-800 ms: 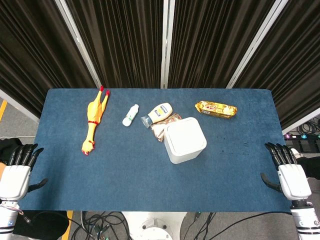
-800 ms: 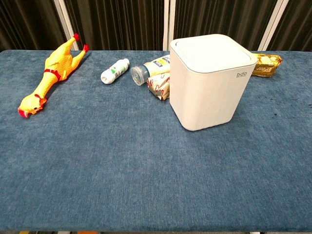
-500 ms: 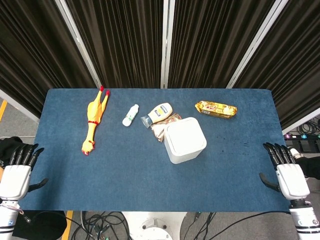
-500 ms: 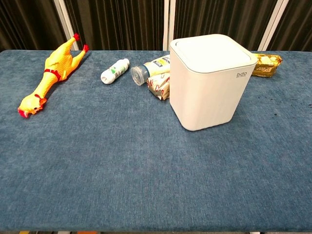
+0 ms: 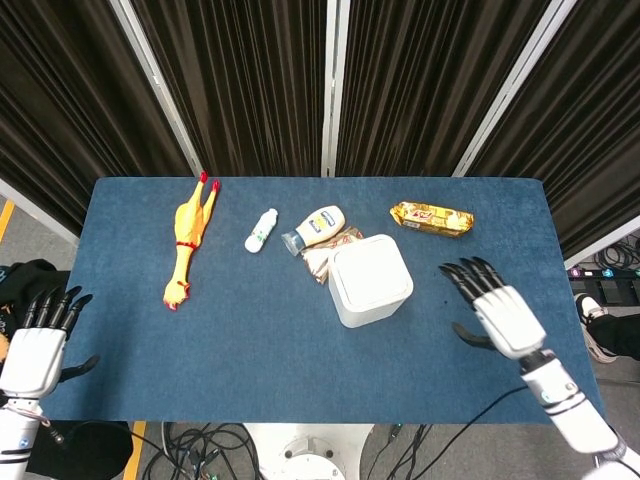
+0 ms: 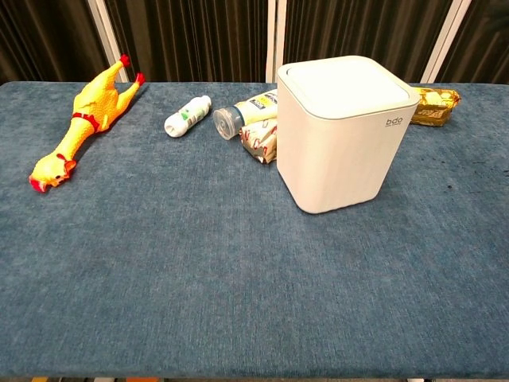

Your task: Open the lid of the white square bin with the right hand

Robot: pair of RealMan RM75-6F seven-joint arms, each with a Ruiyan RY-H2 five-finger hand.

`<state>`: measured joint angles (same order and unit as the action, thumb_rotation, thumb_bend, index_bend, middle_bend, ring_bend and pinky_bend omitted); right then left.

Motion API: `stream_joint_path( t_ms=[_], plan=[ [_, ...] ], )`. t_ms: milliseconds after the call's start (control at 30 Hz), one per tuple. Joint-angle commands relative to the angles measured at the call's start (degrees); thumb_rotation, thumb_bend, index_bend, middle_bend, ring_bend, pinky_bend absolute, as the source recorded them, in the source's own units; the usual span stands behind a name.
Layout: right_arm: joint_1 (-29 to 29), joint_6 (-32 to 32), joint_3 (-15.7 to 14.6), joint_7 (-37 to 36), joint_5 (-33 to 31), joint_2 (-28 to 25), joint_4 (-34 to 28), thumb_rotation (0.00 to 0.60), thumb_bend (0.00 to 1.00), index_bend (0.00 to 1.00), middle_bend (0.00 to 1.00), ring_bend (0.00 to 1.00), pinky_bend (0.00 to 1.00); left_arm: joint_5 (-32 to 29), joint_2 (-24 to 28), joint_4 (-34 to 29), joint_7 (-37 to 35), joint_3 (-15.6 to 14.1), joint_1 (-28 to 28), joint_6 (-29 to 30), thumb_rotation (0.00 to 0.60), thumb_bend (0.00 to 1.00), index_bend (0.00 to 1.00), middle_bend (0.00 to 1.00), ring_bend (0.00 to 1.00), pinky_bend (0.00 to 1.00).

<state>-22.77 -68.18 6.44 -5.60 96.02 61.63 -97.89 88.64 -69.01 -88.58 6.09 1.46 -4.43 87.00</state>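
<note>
One hand is doing all the moving: my right hand [image 5: 497,303] is now hanging over the tabletop [image 5: 150,350] with fingers spread and nothing in it, having swung in from beyond the right edge where it sat a moment ago. It is heading for the white square bin [image 5: 370,280], which is standing mid-table with its lid [image 6: 342,79] down and untouched, a clear gap between them. My left hand [image 5: 38,340] is idling open off the left edge.
</note>
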Motion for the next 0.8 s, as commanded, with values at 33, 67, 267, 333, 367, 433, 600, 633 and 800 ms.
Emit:
stream_joint_path(
  t_ms=[33, 67, 267, 333, 367, 433, 600, 633, 800],
  plan=[
    [-7.4, 8.44, 3.15, 1.0, -2.38, 2.77, -0.41, 0.6, 0.22, 0.16, 0.15, 0.0, 0.0, -0.1, -0.02, 0.22, -0.2, 0.03, -0.06, -0.09, 0.6, 0.0, 0.15, 0.08, 0.0, 0.0],
    [-8.34, 9.49, 3.46, 1.33, -2.99, 3.45, -0.21, 0.6, 0.22, 0.17, 0.16, 0.0, 0.0, -0.14, 0.01, 0.33, -0.29, 0.04, -0.07, -0.11, 0.6, 0.0, 0.15, 0.08, 0.0, 0.0],
    [-11.54, 12.56, 3.39, 4.08, -4.86, 7.0, 0.38, 0.6, 0.21, 0.25, 0.22, 0.0, 0.0, -0.44, 0.0, 1.11, -1.02, 0.09, 0.02, -0.07, 0.6, 0.0, 0.15, 0.08, 0.0, 0.0],
    [-11.79, 12.59, 3.0, 4.83, -5.05, 7.62, 0.44, 0.6, 0.21, 0.27, 0.24, 0.0, 0.0, -0.49, -0.03, 1.33, -1.27, 0.1, 0.08, 0.03, 0.6, 0.0, 0.15, 0.08, 0.0, 0.0],
    [-11.9, 12.67, 2.72, 5.37, -5.28, 7.96, 0.54, 0.6, 0.21, 0.28, 0.25, 0.0, 0.0, -0.48, -0.06, 1.46, -1.41, 0.07, 0.11, 0.08, 0.6, 0.0, 0.15, 0.08, 0.0, 0.0],
    [-12.16, 13.28, 2.16, 6.49, -5.97, 8.5, 0.8, 0.6, 0.21, 0.3, 0.26, 0.0, 0.0, -0.47, -0.15, 1.7, -1.64, 0.0, 0.18, 0.13, 0.6, 0.0, 0.15, 0.08, 0.0, 0.0],
    [-13.01, 15.4, 0.92, 9.13, -7.85, 9.79, 1.24, 0.6, 0.21, 0.32, 0.28, 0.0, 0.0, -0.44, -0.64, 2.31, -2.14, -0.15, 0.34, 0.25, 0.6, 0.0, 0.15, 0.08, 0.0, 0.0],
    [-13.17, 15.61, 0.73, 9.46, -8.14, 10.06, 1.25, 0.6, 0.21, 0.32, 0.28, 0.0, 0.0, -0.43, -0.69, 2.43, -2.25, -0.22, 0.38, 0.24, 0.6, 0.0, 0.15, 0.08, 0.0, 0.0],
    [-12.44, 11.97, 1.0, 9.92, -7.53, 10.14, 0.79, 0.6, 0.21, 0.32, 0.27, 0.0, 0.0, -0.3, -0.66, 2.72, -2.63, -0.25, 0.64, 0.76, 0.6, 0.0, 0.15, 0.08, 0.0, 0.0]
  ],
)
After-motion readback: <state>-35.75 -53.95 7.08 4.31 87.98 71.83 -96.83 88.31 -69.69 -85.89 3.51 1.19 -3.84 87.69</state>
